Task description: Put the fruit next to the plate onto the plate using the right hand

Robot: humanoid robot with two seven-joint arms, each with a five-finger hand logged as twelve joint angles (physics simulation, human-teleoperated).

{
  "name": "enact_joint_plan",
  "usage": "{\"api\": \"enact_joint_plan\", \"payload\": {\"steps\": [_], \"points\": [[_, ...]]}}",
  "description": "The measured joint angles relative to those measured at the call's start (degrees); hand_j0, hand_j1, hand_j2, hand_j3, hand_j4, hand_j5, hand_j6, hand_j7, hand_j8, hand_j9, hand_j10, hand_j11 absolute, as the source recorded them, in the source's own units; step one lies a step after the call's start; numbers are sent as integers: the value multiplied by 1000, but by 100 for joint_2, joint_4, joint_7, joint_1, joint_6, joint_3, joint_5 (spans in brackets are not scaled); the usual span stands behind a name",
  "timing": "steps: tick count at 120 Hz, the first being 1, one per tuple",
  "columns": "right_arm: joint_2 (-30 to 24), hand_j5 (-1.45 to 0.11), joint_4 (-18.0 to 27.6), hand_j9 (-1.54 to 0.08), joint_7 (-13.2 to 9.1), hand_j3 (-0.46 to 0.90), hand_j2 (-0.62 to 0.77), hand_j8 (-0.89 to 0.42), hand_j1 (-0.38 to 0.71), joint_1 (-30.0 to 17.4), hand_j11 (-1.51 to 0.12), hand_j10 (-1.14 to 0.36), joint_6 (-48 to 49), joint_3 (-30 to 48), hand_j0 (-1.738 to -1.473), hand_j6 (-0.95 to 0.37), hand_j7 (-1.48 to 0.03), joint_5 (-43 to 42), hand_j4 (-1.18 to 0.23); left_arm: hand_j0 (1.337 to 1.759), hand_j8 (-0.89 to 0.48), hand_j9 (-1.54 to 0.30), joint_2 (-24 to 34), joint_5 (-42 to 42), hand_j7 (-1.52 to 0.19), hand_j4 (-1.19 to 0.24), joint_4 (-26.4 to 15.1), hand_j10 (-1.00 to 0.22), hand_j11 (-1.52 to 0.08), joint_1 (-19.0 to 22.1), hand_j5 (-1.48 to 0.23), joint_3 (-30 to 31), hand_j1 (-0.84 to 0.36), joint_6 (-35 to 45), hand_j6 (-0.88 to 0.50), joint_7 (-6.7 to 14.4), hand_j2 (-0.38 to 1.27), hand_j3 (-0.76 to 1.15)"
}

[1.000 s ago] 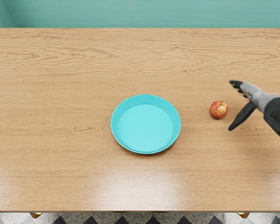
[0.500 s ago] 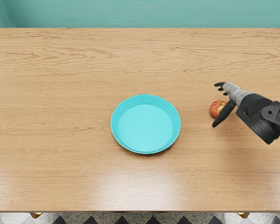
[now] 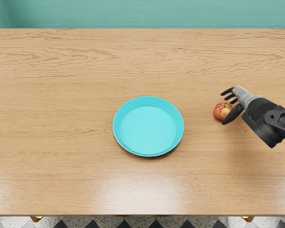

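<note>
A broad wooden table with bold grain fills the view, with a teal wall behind it and a strip of chequered floor below its front edge. Near the middle sits a round turquoise plate with a raised rim, holding nothing. The small red-and-yellow apple lies on the bare wood well to the plate's right, apart from it. The dark right hand comes in from the right edge and sits just beside the apple's far side. Its fingers are spread above and behind the fruit and the thumb reaches low in front, so the hand is around the apple but not clamped on it. The main risk I see is the round fruit rolling. A fingertip closing off-centre could nudge it across the smooth wood, away from the palm or towards the plate, and a shallow pinch could let it slip during the lift. The plate's rim is the only obstacle on the way, so a low carry might clip it. No other objects lie between apple and plate, and the left arm does not show.
</note>
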Motion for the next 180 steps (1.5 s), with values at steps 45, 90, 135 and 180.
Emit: {"api": "enact_joint_plan", "payload": {"steps": [45,90,135,180], "points": [[145,-523,-20,-522,-1,0,-68,-400,120,-36,-522,-400,-336,-67,-1658,-402,-520,-91,-400,1658,-247,-321,0,0,-321,-247,0,-247,-321,0,-321,0,53,0,-247,0,50,0],[168,-772,-24,-772,0,0,-77,-411,257,-82,-773,-540,-384,-155,-1650,-376,-735,-152,-494,1658,-247,-321,0,0,-321,-247,0,-247,-321,0,-321,-1,53,0,-247,0,50,0],[-197,-925,-27,-911,-3,0,153,-437,251,-42,-911,-668,576,474,-1649,-389,-888,664,-565,1658,-247,-321,0,0,-321,-247,0,-247,-321,0,-321,-1,53,0,-247,0,50,0],[-776,-950,-144,-929,-3,0,136,-449,228,-46,-929,-690,3482,1679,-1651,-397,-913,2285,-574,1658,-247,-321,0,0,-321,-247,0,-247,-321,0,-321,0,53,0,-247,0,50,0]]}}
